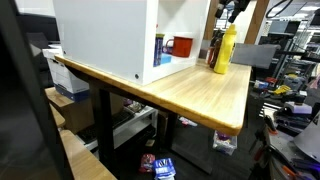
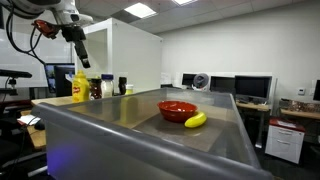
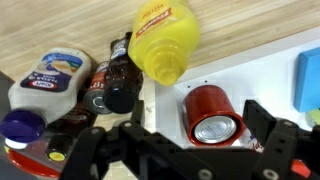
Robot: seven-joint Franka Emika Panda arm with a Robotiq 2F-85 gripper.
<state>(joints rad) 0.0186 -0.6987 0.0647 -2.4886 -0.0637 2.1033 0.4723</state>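
Right: yellow mustard bottle (image 3: pixel 165 40) stands upright near a corner of the tabletop (image 1: pixel 200 95), just beside the white box (image 1: pixel 100 35), with the dark sauce bottle (image 3: pixel 112 85) and mayo bottle (image 3: pixel 50 80) alongside. Gripper (image 2: pixel 81 62) hangs straight above, jaws apart and empty. Bottle axis vertical, cap pointing up at it.

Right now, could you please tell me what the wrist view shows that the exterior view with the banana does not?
Only the wrist view: a red mug with a can inside it, standing in the box. Only that exterior view: a banana on a grey surface, with monitors behind. Both: the yellow bottle, the dark bottle beside it, the white box, and the open gripper above the bottles.
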